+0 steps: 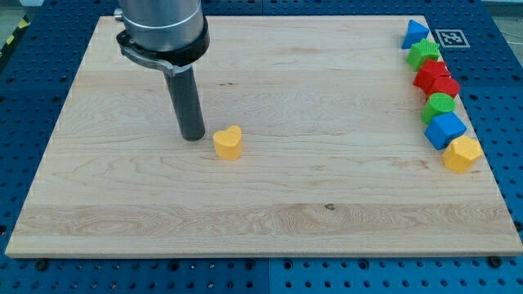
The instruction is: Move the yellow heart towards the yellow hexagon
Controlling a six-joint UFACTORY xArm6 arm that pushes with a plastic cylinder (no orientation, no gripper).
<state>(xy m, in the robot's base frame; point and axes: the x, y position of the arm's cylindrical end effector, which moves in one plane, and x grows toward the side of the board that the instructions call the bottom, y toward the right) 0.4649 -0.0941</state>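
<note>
Landmark: yellow heart [228, 142], lying on the wooden surface [261, 204] left of centre.

My tip [193, 137] stands just to the view's left of the heart, close beside it; contact not certain, a thin gap seems to show. No gripper on this rig, so nothing to open or close: the rod ends bare and carries nothing.

Yellow hexagon [462, 153] sits far to the view's right of the heart, slightly lower in the view, near the surface's right edge. It closes a column of blocks running up that edge: blue cube [445, 129], green block [440, 105], two red blocks [435, 78], another green block [424, 54], blue triangle [415, 33] at the top.

Step in hand, as I judge it: approach done or nearly so, push not begun. The tip is already on the side of the heart away from the hexagon, which suits a push rightward.

Next move calls for a steady slide toward the view's right, angled a little to the view's bottom, keeping the heart centred on the rod so it does not slip off sideways.

Room: open board all the way between heart and hexagon. Risk lies at the finish, with the right edge close behind the hexagon and the blue cube touching or nearly touching it.
</note>
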